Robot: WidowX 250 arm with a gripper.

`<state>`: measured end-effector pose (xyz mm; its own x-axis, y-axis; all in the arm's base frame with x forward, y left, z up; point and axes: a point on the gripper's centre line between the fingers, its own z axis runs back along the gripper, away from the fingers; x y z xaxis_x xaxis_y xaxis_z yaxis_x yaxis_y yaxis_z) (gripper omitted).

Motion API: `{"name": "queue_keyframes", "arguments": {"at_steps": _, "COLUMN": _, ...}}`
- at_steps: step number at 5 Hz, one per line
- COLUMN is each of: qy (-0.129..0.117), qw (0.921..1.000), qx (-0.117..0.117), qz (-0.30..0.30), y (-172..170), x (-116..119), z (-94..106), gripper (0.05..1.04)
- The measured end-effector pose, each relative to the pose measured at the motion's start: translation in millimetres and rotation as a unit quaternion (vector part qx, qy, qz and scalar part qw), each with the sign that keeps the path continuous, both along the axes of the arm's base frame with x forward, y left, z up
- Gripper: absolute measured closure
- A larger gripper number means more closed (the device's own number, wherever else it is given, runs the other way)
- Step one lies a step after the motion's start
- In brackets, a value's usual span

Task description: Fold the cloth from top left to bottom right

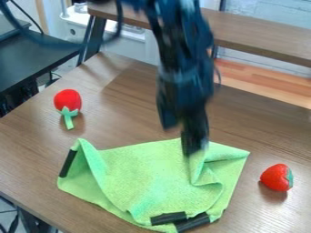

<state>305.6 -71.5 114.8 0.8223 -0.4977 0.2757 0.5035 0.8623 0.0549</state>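
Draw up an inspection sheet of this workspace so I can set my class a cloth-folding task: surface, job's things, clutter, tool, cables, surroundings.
Surface: brown wood-grain table.
Job's things: green cloth, rumpled, left side curled up, black strips at left and lower edges.
Clutter: red toy with green stem left, beyond the cloth; red toy with green top to its right.
Tool: black, at the cloth's far edge; grip cannot be told.
Cables: dark cable looping at upper left.
Surroundings: dark desk upper left; wooden shelf behind.
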Motion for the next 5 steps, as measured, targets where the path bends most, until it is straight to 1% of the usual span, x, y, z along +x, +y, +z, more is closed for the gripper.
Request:
{"name": "queue_keyframes", "arguments": {"at_steps": 1, "qy": -0.034, "qw": 0.9949, "qx": -0.034, "qz": 0.089, "y": 29, "x": 32, "z": 46.6, "gripper": 0.083}}
{"name": "queue_keyframes", "arguments": {"at_steps": 2, "qy": -0.029, "qw": 0.9853, "qx": -0.074, "qz": 0.151, "y": 37, "x": 45, "z": 68.4, "gripper": 0.083}}
{"name": "queue_keyframes", "arguments": {"at_steps": 3, "qy": -0.031, "qw": 0.9835, "qx": -0.074, "qz": 0.162, "y": 43, "x": 45, "z": 70.1, "gripper": 0.083}}
{"name": "queue_keyframes", "arguments": {"at_steps": 5, "qy": -0.032, "qw": 0.9835, "qx": -0.074, "qz": 0.162, "y": 43, "x": 46, "z": 70.6, "gripper": 0.083}}
